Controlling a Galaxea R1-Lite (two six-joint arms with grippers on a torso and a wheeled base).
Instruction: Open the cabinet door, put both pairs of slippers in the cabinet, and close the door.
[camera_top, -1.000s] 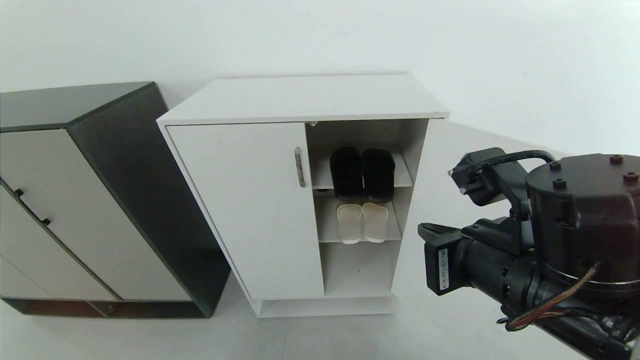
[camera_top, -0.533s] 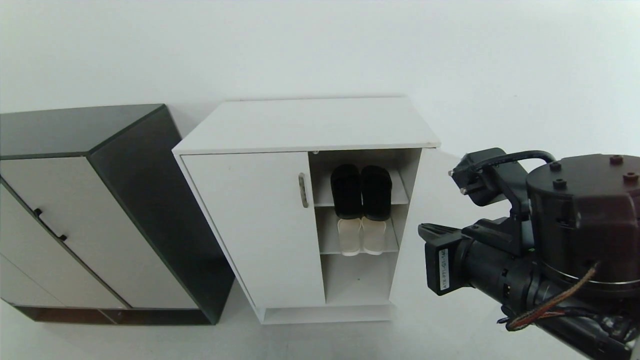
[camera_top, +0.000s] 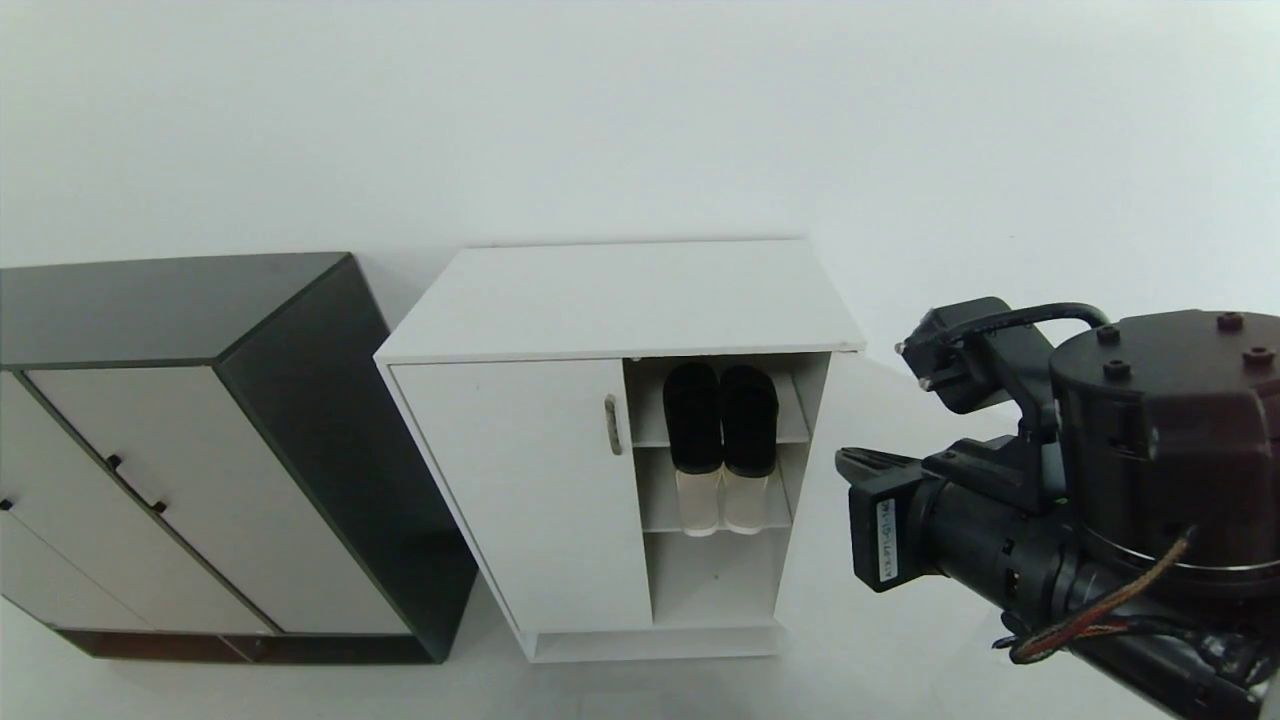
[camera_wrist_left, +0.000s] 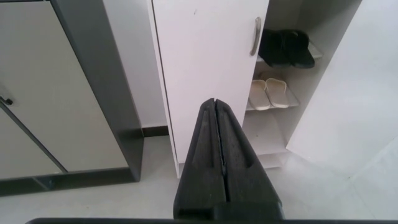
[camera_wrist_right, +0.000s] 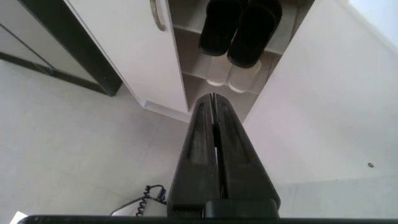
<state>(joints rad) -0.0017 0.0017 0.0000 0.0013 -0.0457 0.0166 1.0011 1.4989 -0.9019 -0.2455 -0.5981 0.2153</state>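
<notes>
Both pairs are home: the black rubber slippers (camera_top: 720, 415) lie side by side on the upper shelf of the low white wooden cabinet (camera_top: 620, 300), and the cream-white slippers (camera_top: 720, 500) sit just below them on the middle shelf, toes inward. That leaves the closing, by the look of it. The cabinet's right-hand white door panel (camera_wrist_left: 336, 87) stands swung wide on the robot's right, while the left-hand white door (camera_top: 520, 490) with its slim metal handle (camera_top: 612, 425) is flush and shut. The left gripper (camera_wrist_left: 214, 102) hangs well back from the cabinet front with its black fingers pressed together on nothing, and the right gripper (camera_wrist_right: 213, 96) is the same, pinched together and empty, pointing down toward the open compartment. The right arm (camera_top: 1050, 480) sits nearer the open panel, so it looks the natural one to use. To do this well, it would get round behind the panel's outer face and push near the free edge, far from the hinges, where little force turns it. The joined fingers make a fair blunt pusher, and no grasp seems needed. The push should follow the door's arc rather than run straight. One thing to watch: the black pair's heels seem to overhang their shelf, so the door may catch them. The dark grey cabinet (camera_top: 180, 300) beside it stays out of play.
</notes>
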